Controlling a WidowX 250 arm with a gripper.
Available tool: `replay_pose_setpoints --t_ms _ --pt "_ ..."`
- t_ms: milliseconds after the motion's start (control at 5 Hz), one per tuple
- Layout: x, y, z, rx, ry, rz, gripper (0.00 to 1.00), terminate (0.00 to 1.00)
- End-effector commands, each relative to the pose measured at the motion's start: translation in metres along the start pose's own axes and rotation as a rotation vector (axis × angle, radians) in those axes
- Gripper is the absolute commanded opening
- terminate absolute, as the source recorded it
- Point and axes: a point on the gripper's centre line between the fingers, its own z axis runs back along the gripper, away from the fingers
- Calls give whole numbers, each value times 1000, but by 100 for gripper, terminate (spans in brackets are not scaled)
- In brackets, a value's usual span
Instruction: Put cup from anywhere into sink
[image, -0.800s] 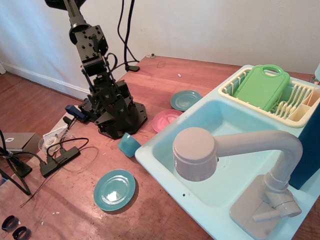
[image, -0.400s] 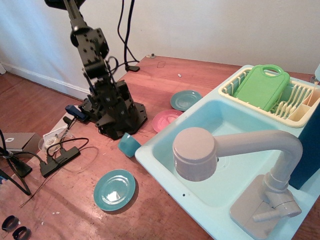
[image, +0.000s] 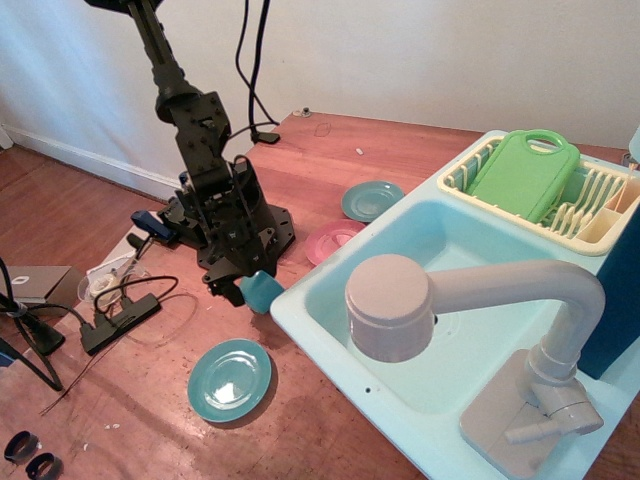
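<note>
The small teal-blue cup (image: 264, 293) lies on the wooden tabletop against the front left corner of the pale aqua sink (image: 300, 312). The sink has a rectangular basin and a grey-beige faucet (image: 392, 306) reaching over it. My black gripper (image: 240, 281) has come down right at the cup, with its dark fingers (image: 224, 290) at the cup's left and top side. The jaws look open. I cannot tell if they touch the cup, and the gripper hides the cup's left part.
A teal plate (image: 229, 379) lies in front of the cup. A pink plate (image: 333, 240) and another teal plate (image: 372, 200) lie behind it by the sink. A cream dish rack (image: 590, 215) with a green board (image: 523, 172) stands at the sink's far end. Cables and a power strip (image: 118, 316) lie at the left.
The arm has bent forward and down, bringing the gripper from above the robot base to the cup's side. The cup has not moved.
</note>
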Motion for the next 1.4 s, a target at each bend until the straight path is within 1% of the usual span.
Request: replay_pose_setpoints --t_ms 0,200,400,600,800,1000,1200 --pt "-6 -4 -3 13 -27 14 0 0" --pt "-10 -3 3 29 -30 8 0 0" --pt "-8 -1 11 43 -51 -21 0 0" --pt "0 15 58 112 -43 -55 0 0" --pt "14 26 109 212 -23 -86 0 0" --pt "42 33 161 313 -10 -144 0 0" --pt "84 40 204 374 -8 -229 0 0"
